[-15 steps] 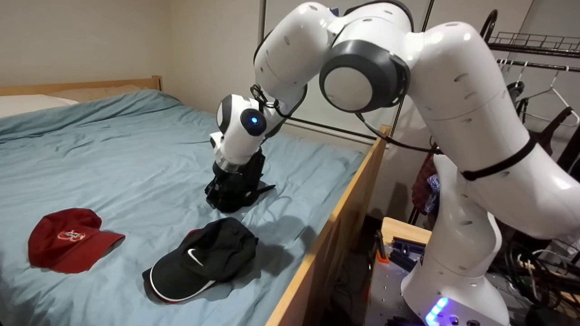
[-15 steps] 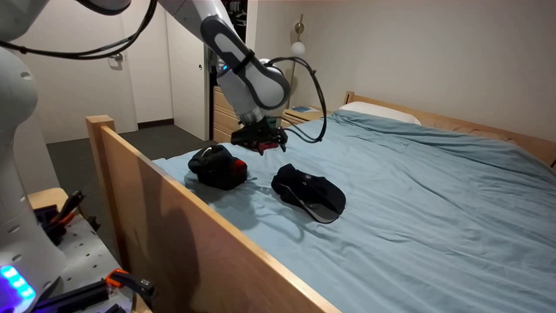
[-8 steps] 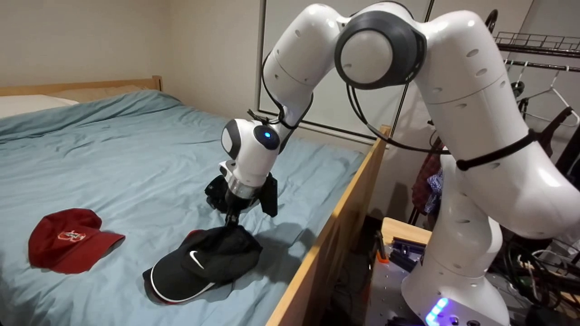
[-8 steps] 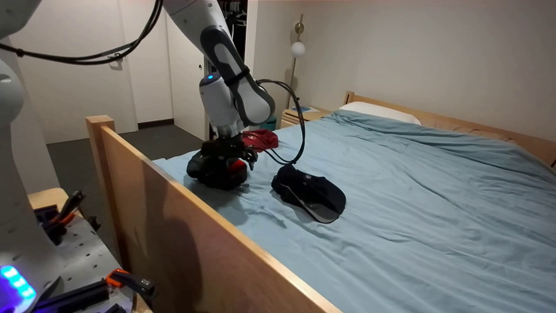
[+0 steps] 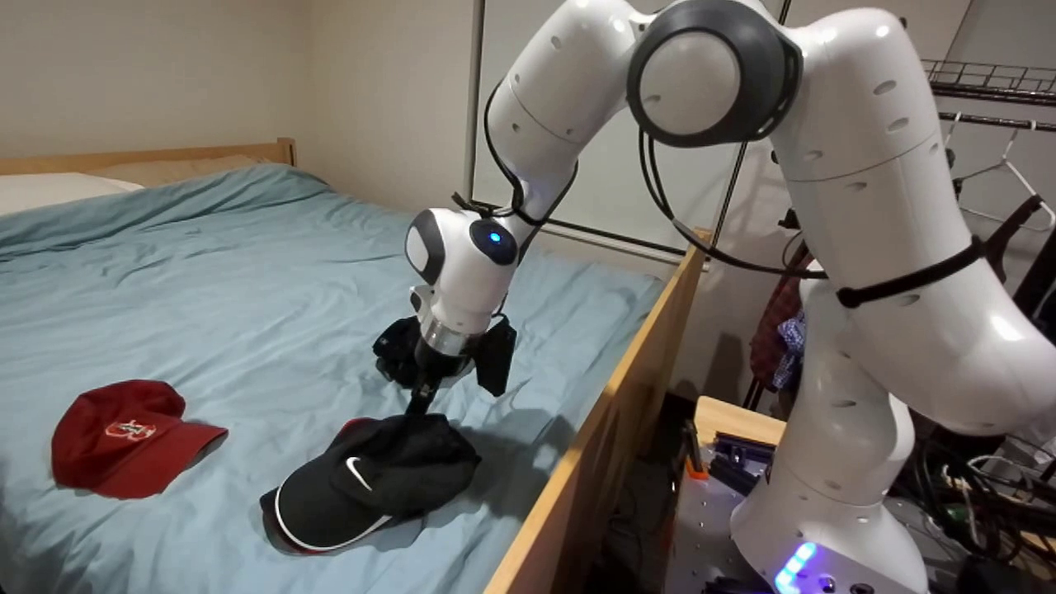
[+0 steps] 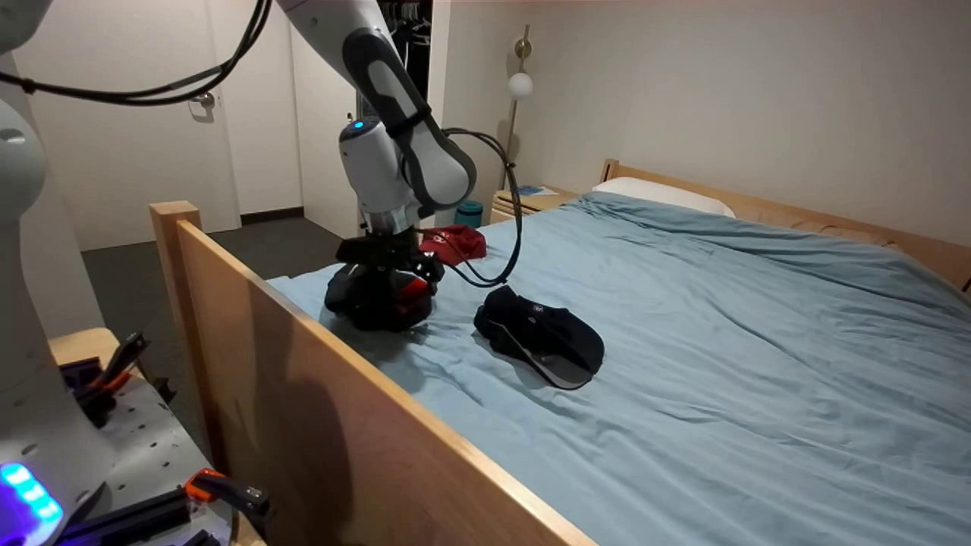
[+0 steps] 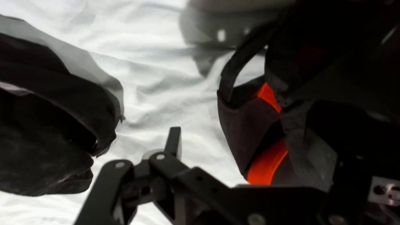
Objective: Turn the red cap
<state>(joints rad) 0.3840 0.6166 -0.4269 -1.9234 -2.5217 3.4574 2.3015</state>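
Observation:
The red cap (image 5: 124, 450) (image 6: 457, 244) lies on the bed at the far left, its brim toward the black cap; an exterior view shows it behind the arm. I cannot make it out in the wrist view. My gripper (image 5: 419, 404) is at the back of a black cap (image 5: 384, 466) with a white swoosh and red lining. In an exterior view the gripper (image 6: 391, 274) stands right over that cap (image 6: 372, 303). In the wrist view the jaws (image 7: 247, 147) are wide apart, with the black cap's strap side (image 7: 247, 125) between them. The right finger is lost in shadow.
A dark cap with a grey brim underside (image 6: 538, 334) lies beside the gripper; it also shows in the wrist view (image 7: 56, 125). A wooden bed rail (image 6: 341, 371) runs between robot base and bed. Cables (image 6: 512, 220) loop from the wrist.
The gripper has moved from above the dark cap to the black cap and come down, then shifted slightly. The arm no longer hides the red cap. The black cap's crown has shifted slightly.

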